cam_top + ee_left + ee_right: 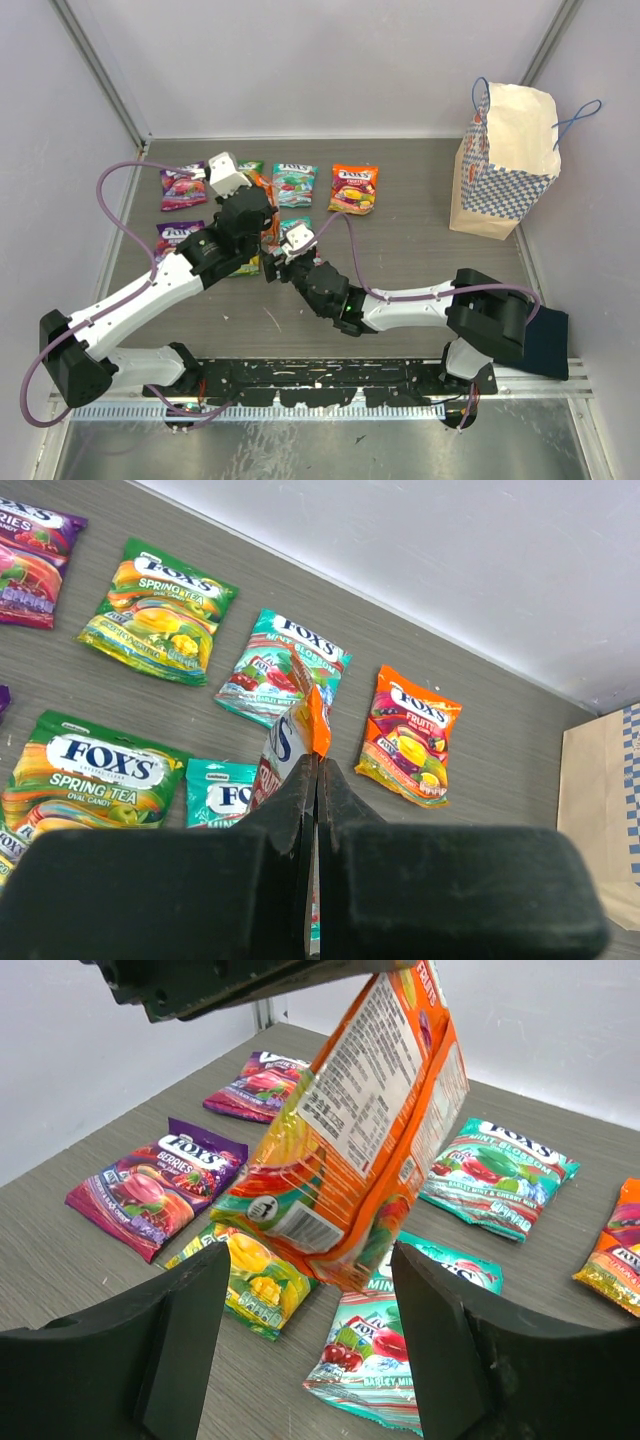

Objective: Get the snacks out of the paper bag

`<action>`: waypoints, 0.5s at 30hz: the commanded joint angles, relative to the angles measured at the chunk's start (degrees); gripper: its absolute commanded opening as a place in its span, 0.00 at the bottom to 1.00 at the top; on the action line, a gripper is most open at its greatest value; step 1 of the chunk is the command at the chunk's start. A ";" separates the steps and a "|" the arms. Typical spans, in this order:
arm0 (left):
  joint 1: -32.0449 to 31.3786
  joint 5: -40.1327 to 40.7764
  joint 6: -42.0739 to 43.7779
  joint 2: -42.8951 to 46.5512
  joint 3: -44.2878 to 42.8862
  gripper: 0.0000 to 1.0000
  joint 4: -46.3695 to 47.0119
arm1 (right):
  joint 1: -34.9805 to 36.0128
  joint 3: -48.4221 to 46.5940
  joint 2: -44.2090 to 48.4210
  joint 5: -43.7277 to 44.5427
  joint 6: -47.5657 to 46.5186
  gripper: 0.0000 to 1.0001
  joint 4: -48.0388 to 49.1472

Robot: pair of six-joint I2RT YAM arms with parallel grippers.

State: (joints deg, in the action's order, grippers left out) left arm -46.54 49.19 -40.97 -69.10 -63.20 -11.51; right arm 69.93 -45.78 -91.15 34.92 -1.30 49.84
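Left tool point(317, 770) clamps the orange packet point(365, 1130) by its top, dangling before the spread right tool point(310, 1305).

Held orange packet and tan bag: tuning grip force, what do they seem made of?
Held orange glossy candy packet: probably thin plastic film, shiny with glare and crinkles. Tan blue-checkered carrier bag: looks like matte paper, creased, standing upright.

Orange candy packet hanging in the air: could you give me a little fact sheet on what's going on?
held item: orange Fox's packet, off the table
holder: left gripper, shut on its upper end
right gripper: open, fingers flanking packet's lower end
other packets: seven, lying flat on table
paper bag: upright, far right
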 commanded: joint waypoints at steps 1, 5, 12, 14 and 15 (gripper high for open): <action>-0.25 0.43 -0.15 1.89 -2.11 0.00 3.55 | -0.01 -2.05 0.39 -2.32 -3.85 0.71 6.37; -0.24 0.23 0.20 2.29 -1.82 0.00 3.85 | -0.56 -1.03 1.65 -5.67 -4.06 0.68 6.59; -0.27 -1.54 0.20 1.84 -2.09 0.00 4.26 | -1.50 -1.49 1.60 -6.67 -4.50 0.49 6.81; -0.22 -1.94 0.19 1.77 -2.04 0.00 4.37 | -1.79 -1.67 1.59 -6.72 -4.66 0.35 6.99; -0.22 -2.01 0.17 1.63 -2.04 0.00 4.39 | -1.89 -1.61 1.66 -6.58 -4.75 0.23 7.16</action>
State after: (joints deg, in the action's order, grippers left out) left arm -46.54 46.98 -40.91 -69.08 -63.20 -11.31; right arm 68.64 -45.76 -91.15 28.75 -5.02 52.66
